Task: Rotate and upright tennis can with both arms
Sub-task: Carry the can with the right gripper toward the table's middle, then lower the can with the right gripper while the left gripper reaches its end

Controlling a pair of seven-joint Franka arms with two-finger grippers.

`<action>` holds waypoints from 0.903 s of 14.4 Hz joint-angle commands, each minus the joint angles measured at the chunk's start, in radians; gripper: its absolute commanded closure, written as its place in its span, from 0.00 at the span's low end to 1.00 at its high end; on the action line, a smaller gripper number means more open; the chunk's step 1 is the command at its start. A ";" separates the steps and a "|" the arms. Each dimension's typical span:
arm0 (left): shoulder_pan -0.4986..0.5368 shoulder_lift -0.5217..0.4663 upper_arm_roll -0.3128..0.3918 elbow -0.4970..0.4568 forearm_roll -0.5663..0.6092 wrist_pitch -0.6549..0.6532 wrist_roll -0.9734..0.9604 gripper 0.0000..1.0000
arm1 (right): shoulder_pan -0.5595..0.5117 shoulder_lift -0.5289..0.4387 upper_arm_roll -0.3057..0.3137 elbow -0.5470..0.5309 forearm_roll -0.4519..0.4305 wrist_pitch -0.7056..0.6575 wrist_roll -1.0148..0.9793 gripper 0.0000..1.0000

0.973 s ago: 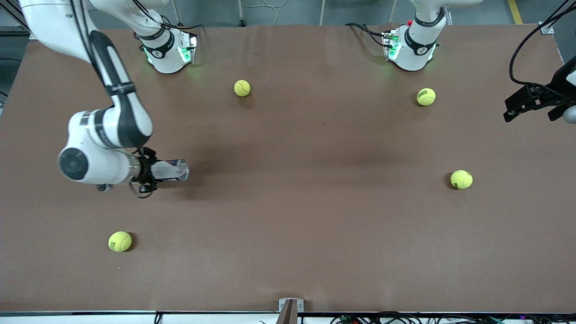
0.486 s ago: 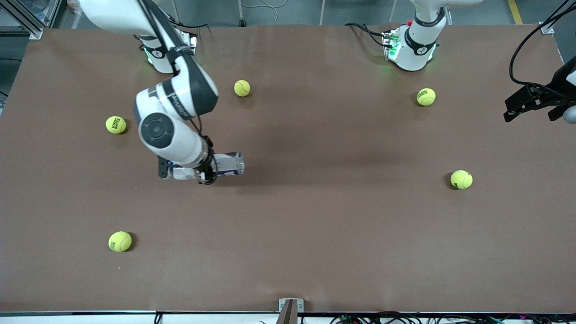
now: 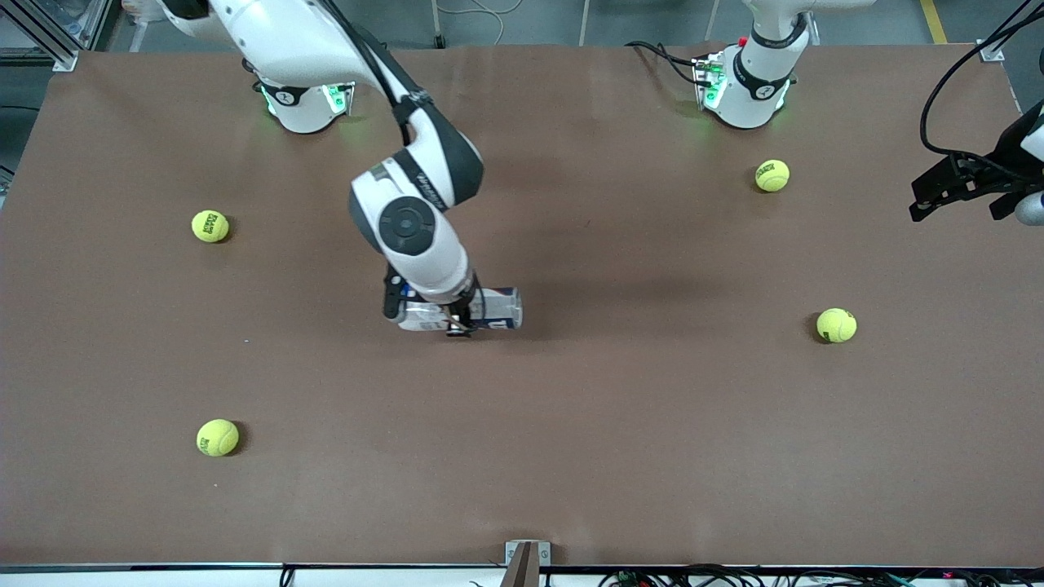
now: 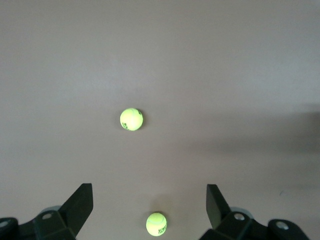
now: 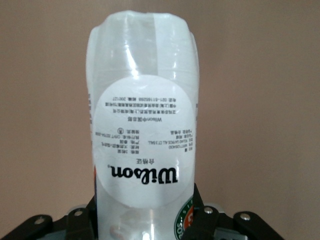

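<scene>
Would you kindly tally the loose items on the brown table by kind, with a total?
Yellow-green fuzzy tennis balls: 5
Clear plastic cylindrical tennis can, lying sideways in the right end effector: 1
Total: 6

The tennis can [image 3: 465, 309] lies on its side over mid-table [image 3: 620, 408], clamped in the right gripper [image 3: 457, 314]. Five tennis balls [image 3: 210, 226] lie scattered well apart. The left gripper [image 3: 962, 189] waits over the left arm's end.
</scene>
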 commanded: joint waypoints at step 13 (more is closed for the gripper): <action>0.044 0.297 -0.002 -0.066 -0.637 0.031 0.073 0.00 | 0.218 0.325 -0.047 0.387 -0.182 0.113 0.221 0.34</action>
